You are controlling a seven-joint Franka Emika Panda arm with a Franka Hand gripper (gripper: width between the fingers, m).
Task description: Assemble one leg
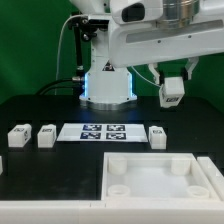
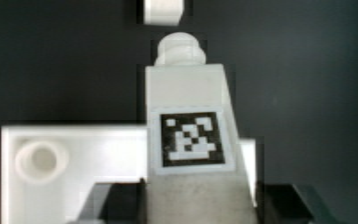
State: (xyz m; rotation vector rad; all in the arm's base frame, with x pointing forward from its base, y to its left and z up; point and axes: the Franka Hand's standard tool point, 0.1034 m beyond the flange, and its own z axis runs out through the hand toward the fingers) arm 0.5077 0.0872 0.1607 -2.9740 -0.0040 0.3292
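My gripper (image 1: 173,80) is shut on a white leg (image 1: 172,95) and holds it in the air above the table, behind the right part of the large flat white piece with round corner sockets (image 1: 160,178). In the wrist view the leg (image 2: 194,100) runs out from between the dark fingers (image 2: 115,205), its black-and-white tag facing the camera. The flat white piece (image 2: 87,150) lies below it, with one round socket (image 2: 39,160) beside the leg. Three more legs lie on the table: two at the exterior view's left (image 1: 18,135) (image 1: 46,135) and one at its right (image 1: 157,134).
The marker board (image 1: 103,131) lies flat between the loose legs, in front of the robot base (image 1: 107,88). A small white object (image 2: 163,10) shows on the black table beyond the held leg's tip. The table's surface is black.
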